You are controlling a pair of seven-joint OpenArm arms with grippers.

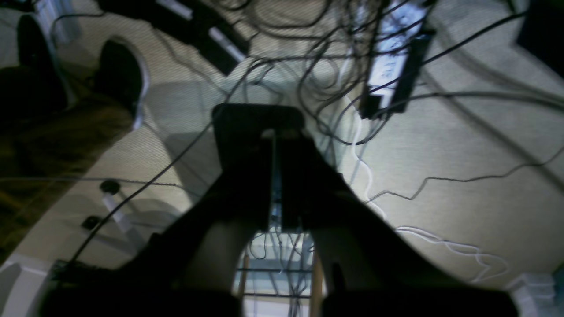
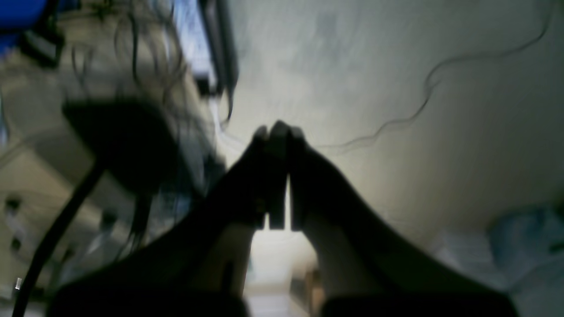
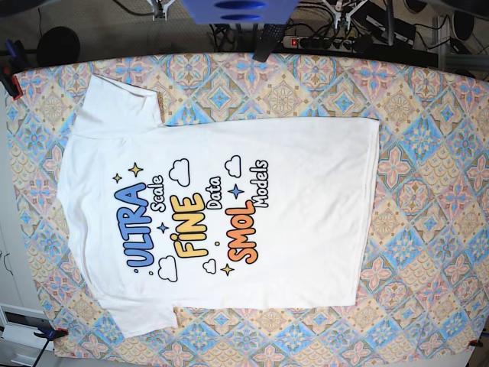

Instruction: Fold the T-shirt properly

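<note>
1. On patterned tablecloth [image 3: 428, 153], base view: T-shirt [image 3: 306, 153] spread flat, print side up, unfolded. Collar end toward view's left, hem toward view's right, both short sleeves out at the left corners.
2. Print [image 3: 195, 222] centred on the left half of the shirt: blue "ULTRA", yellow "FINE", orange "SMOL", small clouds and stars around the words. Lettering runs sideways in this view.
3. Cloth: blue, orange and pink tile pattern, visible on all sides of the shirt; wide bare strip on the right.
4. Beyond far table edge: blue object [image 3: 237, 11] at top centre, power strip [image 3: 321, 42] and tangled cables just right of it.
5. Only the gripper tips visible in base view, at the top edge.
6. Left wrist view: left gripper [image 1: 274, 134] closed, fingers together, only a thin slit between them; nothing clamped. Pointed at pale floor with loose cables [image 1: 308, 53] and a dark shoe [image 1: 119, 75] at upper left.
7. Right wrist view: right gripper [image 2: 278, 130] closed, tips touching, nothing held. Background blurred; one thin cable [image 2: 423, 97] across a pale surface.
</note>
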